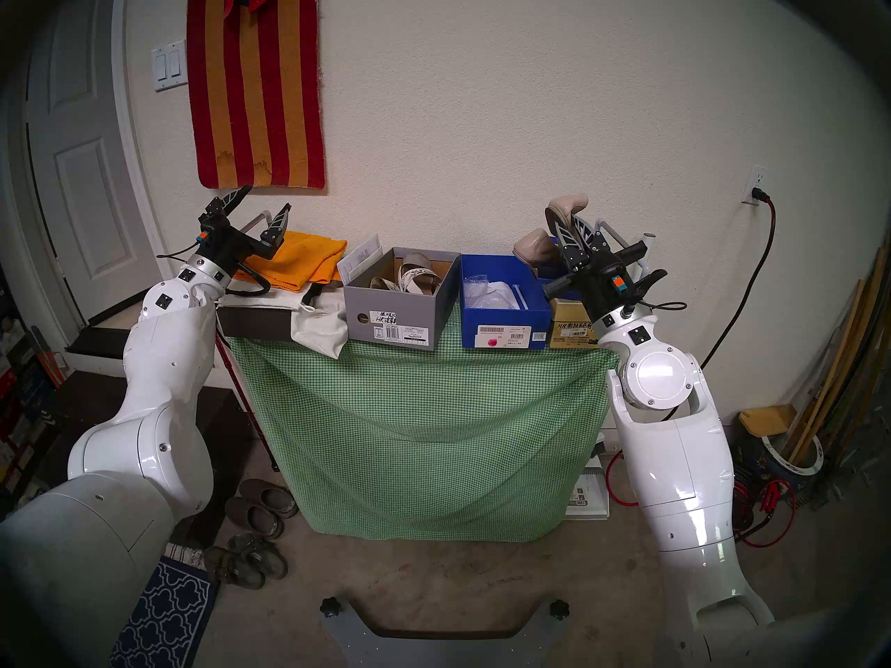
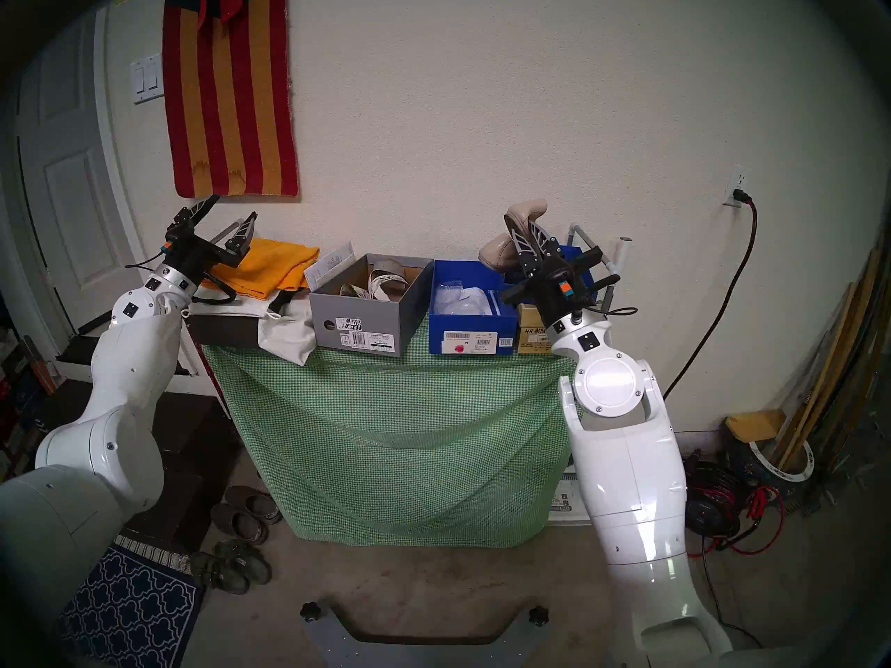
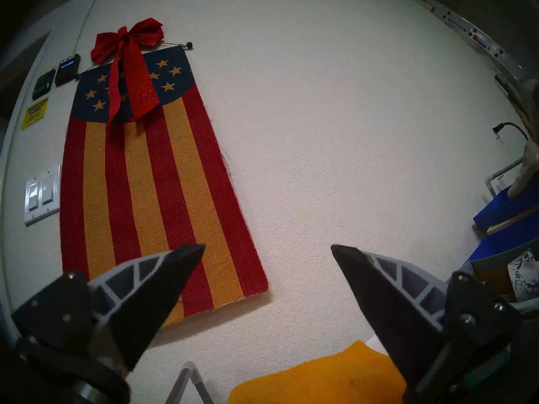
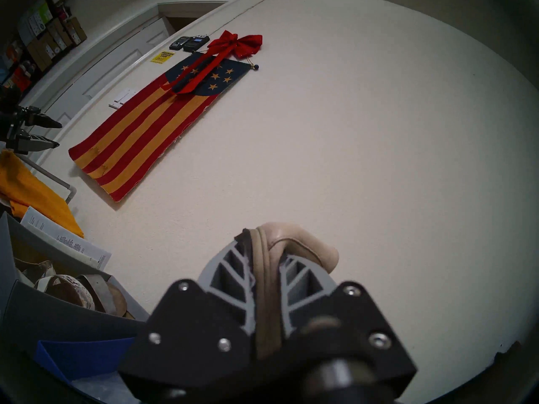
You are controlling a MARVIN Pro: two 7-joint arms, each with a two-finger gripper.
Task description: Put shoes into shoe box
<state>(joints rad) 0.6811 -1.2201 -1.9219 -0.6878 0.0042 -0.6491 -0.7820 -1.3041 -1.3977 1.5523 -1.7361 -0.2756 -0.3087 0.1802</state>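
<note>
Right gripper point(image 1: 571, 228) clamps a beige flat point(image 1: 566, 211) high, clearing the blue box point(image 1: 504, 317) rim; left gripper point(image 1: 258, 209) hangs spread, empty.

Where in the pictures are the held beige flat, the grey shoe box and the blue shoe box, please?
Held beige flat point(image 1: 569, 208): head left view, upper.
Grey shoe box point(image 1: 390, 315): head left view, front wall.
Blue shoe box point(image 1: 506, 322): head left view, front wall.

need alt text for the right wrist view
The right end effector is shut on a beige ballet flat, held up against a cream wall. Lower left, strappy sandals lie in a grey shoe box.
</note>
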